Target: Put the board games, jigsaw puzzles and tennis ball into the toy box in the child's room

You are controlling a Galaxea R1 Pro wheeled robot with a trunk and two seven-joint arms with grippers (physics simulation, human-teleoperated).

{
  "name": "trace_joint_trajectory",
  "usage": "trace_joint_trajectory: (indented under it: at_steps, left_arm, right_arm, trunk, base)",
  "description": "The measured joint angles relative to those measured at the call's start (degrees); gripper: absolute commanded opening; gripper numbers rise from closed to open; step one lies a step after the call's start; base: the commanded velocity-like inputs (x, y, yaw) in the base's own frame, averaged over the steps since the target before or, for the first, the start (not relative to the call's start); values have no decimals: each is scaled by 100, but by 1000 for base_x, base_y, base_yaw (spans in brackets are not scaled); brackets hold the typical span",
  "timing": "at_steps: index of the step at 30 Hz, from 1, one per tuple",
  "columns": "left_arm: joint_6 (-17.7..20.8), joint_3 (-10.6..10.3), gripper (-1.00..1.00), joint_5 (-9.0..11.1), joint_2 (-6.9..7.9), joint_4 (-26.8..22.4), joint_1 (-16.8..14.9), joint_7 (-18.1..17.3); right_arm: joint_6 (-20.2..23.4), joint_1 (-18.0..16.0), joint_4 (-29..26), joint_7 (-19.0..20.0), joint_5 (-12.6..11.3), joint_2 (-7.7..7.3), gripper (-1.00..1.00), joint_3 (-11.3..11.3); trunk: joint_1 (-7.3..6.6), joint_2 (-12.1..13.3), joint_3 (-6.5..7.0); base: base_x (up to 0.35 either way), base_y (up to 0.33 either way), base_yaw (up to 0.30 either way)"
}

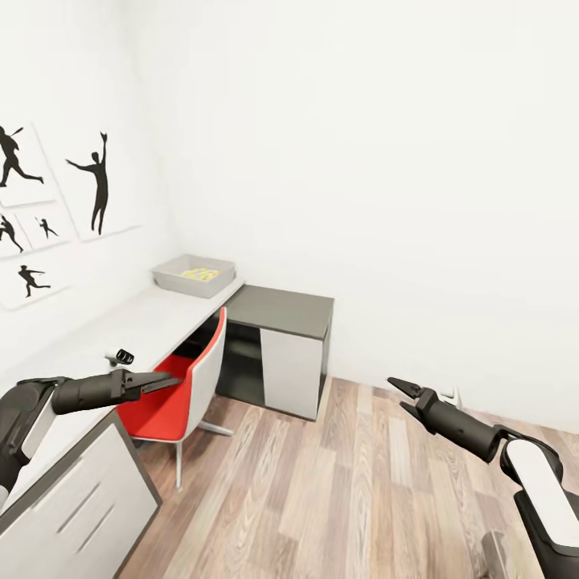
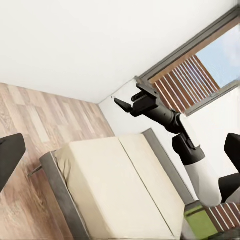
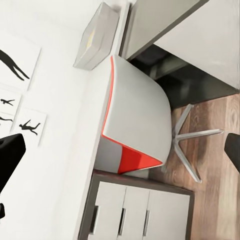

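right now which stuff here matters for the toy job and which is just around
For the job:
toy box, colourful toy inside
table
bed
green-edged box by the bed

Just around:
chair
dark unit
wall pictures
window

A child's room corner: a long pale bench [image 1: 121, 326] runs along the left wall beneath black sports-silhouette pictures [image 1: 96, 183]. At its far end sits the grey toy box [image 1: 194, 275], something yellow and multicoloured visible inside. A lower dark grey unit [image 1: 281, 312] adjoins the bench. A red-and-white swivel chair [image 1: 181, 384] is tucked beside it on the wood plank floor [image 1: 338, 498]. The left end effector [image 1: 165, 382] hangs in front of the chair; the right end effector [image 1: 400, 388], fingers wide open, hangs above the floor.
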Motion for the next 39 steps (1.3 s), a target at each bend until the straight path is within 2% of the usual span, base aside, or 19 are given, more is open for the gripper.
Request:
trace_joint_trajectory:
  at_steps: [22,27,32,39]
  left_arm:
    - [0,0,100,-3,0,3,0,0]
    - [0,1,100,-4,1,7,1,0]
    - [0,-1,100,-2,1,15,2,1]
    - [-6,-7,100,-7,-7,17,2,1]
  right_arm:
    - [-2,0,91,-3,8,2,100,7]
    - [-1,-1,112,-3,19,3,100,11]
    - [-5,-1,92,-16,220,15,100,79]
    - [-142,-2,87,-48,413,196,100,277]
  trunk:
    - [0,1,84]
    - [0,1,94]
    - [-1,0,95]
    - [-2,0,95]
  base:
    - [-139,94,-256]
    - [-160,118,-139]
    - [-92,69,-20]
    - [-11,9,-2]
